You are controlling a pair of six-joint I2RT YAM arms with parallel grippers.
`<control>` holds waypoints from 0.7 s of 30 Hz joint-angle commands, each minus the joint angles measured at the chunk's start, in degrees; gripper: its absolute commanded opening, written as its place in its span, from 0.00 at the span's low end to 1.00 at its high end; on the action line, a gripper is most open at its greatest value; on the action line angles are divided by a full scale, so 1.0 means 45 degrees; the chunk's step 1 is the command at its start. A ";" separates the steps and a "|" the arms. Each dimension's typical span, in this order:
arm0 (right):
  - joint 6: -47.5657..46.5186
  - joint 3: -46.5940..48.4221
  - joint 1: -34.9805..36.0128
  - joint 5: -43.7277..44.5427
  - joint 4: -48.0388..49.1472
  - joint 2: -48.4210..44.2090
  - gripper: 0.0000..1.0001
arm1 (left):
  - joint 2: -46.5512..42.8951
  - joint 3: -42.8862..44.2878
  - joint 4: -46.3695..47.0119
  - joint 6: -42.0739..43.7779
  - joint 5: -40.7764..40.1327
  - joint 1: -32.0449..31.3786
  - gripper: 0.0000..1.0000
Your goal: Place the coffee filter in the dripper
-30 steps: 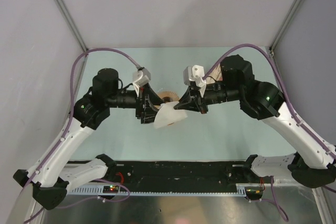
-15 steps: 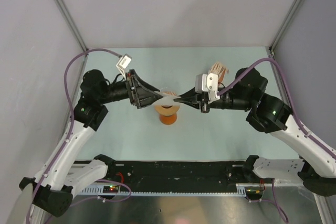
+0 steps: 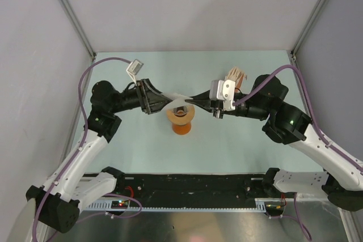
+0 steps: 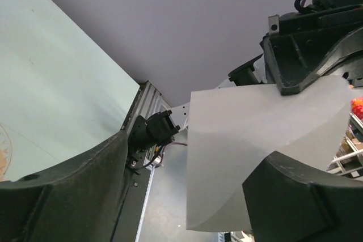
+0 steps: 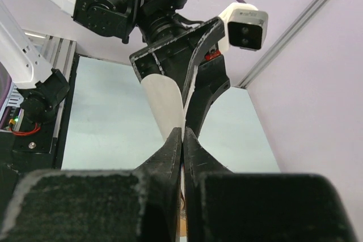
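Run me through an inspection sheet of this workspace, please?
Surface: pale teal table, no spills seen.
Job's things: coffee filter held in the air above the dripper, not in it.
Clutter: orange vessel under the dripper; stack of filters at the back.
Grippers: right gripper shut on the filter's edge; left gripper jaws apart, filter beside one finger.
Cables: purple cable looping over each arm, no snag seen.
Surroundings: grey walls, metal frame post.
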 commanded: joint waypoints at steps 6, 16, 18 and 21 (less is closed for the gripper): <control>-0.0312 -0.0048 0.0091 0.0122 0.0862 0.0140 0.00 | -0.0211 -0.0261 0.0730 -0.0267 0.0293 0.0021 0.62; -0.0454 -0.0043 0.0085 0.0135 0.0289 0.0266 0.00 | -0.0127 -0.0178 0.0746 -0.0155 0.0168 -0.0052 0.35; -0.0509 -0.0023 0.0089 0.0172 0.0168 0.0297 0.00 | -0.0096 -0.0177 0.0749 -0.0197 0.0176 -0.0056 0.29; -0.0557 0.0034 0.0089 0.0133 -0.0338 0.0268 0.08 | -0.0099 -0.0148 0.0740 -0.0288 0.0222 -0.0047 0.17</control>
